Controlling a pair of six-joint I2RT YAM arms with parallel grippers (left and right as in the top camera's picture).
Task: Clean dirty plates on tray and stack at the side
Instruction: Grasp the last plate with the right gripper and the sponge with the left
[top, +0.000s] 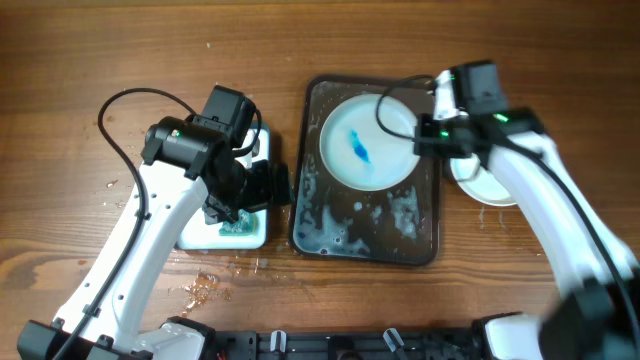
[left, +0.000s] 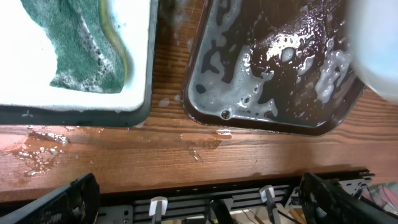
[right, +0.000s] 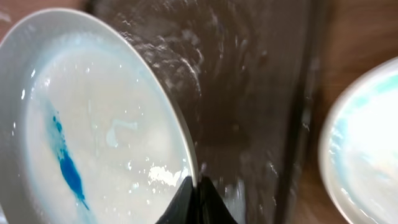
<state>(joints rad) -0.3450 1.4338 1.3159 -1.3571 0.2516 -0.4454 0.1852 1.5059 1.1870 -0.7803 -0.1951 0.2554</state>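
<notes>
A white plate (top: 365, 143) with a blue smear is held tilted above the dark, soapy tray (top: 365, 240). My right gripper (top: 422, 140) is shut on the plate's right rim; the wrist view shows the fingers (right: 198, 198) pinching the rim of the plate (right: 93, 124). A second white plate (top: 487, 185) sits on the table right of the tray, also seen in the right wrist view (right: 364, 143). My left gripper (top: 262, 190) is open and empty, hovering between the sponge dish and the tray. A green soapy sponge (left: 81, 43) lies in the white dish (left: 81, 102).
Water and suds are spilled on the wood in front of the sponge dish (top: 205, 285). The tray (left: 273, 93) holds foamy water. The table's front edge and a black rail (left: 205, 205) lie below the left gripper.
</notes>
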